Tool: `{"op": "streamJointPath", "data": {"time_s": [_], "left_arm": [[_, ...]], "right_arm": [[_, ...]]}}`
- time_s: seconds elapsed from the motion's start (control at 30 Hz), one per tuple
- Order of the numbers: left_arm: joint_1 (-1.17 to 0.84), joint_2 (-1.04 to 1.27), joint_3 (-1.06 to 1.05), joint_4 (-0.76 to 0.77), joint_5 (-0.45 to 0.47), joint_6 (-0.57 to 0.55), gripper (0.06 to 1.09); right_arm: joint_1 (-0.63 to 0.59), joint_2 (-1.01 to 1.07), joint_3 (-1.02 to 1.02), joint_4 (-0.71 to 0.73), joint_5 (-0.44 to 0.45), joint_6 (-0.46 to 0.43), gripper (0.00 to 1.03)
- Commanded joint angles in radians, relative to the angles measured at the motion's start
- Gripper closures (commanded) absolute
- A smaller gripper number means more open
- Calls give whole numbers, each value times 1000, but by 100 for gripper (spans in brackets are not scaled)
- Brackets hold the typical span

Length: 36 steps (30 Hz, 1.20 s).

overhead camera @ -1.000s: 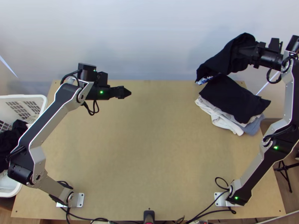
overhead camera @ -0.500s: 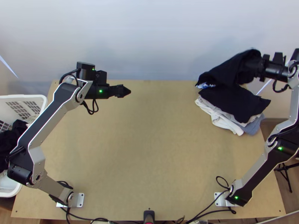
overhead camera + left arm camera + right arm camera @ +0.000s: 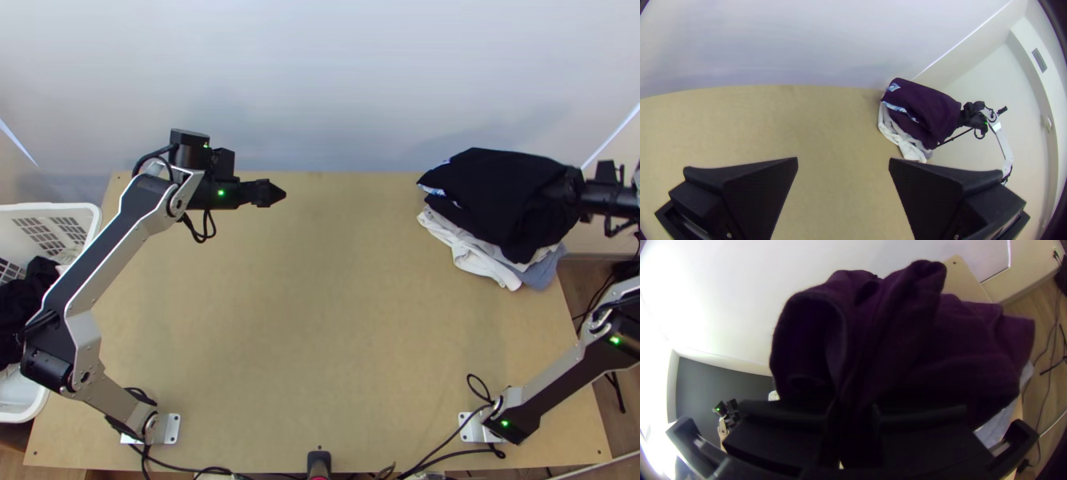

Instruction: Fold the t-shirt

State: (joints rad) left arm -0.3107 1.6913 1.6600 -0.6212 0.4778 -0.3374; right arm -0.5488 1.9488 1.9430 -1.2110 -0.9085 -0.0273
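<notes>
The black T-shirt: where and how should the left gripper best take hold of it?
Grip the T-shirt, probably by its edge beside the blue print, coming from the middle of the table. That edge is free and faces the left gripper; the right gripper holds the opposite end.

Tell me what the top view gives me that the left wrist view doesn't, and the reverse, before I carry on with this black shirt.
Top view: the basket with dark cloth in it, plus the left base and right base.
Left wrist view: the gap between the left tool's parted fingers, and a wall vent.
Both: the shirt draped over the pile, its one end at the right tool, and the table.
</notes>
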Motion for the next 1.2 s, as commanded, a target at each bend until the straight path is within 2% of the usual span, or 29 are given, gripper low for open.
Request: {"op": "streamJointPath", "data": {"time_s": [0.0,0.13,0.17,0.2,0.23,0.27,0.3,0.4,0.53,0.63,0.7,0.77,0.87,1.0,1.1,1.17], "left_arm": [[-14,5,6,0,1,-2,9],[-21,5,6,0,1,-5,10],[-22,5,4,0,1,-6,10],[-22,5,3,0,1,-6,9],[-22,4,1,0,1,-6,9],[-22,5,0,0,1,-6,10],[-22,4,0,0,1,-6,10],[-22,-2,-8,0,1,-8,10],[-22,-13,-25,0,1,-8,10],[-21,-21,-36,0,1,-6,10],[-18,-27,-43,0,1,-6,10],[-11,-32,-48,0,1,-5,10],[-5,-36,-51,0,1,-5,10],[5,-38,-51,0,-1,-5,10],[13,-38,-48,2,-1,-6,10],[21,-38,-43,2,-1,-6,10]], "right_arm": [[-82,-65,-131,2,106,-88,100],[-131,-85,-133,16,120,-85,99],[-142,-93,-131,16,128,-83,90],[-146,-102,-131,24,157,-83,72],[-151,-111,-138,39,184,-79,49],[-158,-120,-142,51,212,-74,22],[-166,-128,-145,70,237,-69,2],[-189,-160,-167,151,299,-40,3],[-203,-252,-248,312,438,-13,3],[-200,-370,-369,559,663,0,3],[-194,-459,-470,754,743,-2,3],[-168,-521,-526,851,780,-10,3],[-71,-577,-567,852,781,-22,3],[148,-633,-628,817,784,10,3],[363,-659,-728,952,925,-8,3],[466,-648,-768,1009,973,15,3]]}}
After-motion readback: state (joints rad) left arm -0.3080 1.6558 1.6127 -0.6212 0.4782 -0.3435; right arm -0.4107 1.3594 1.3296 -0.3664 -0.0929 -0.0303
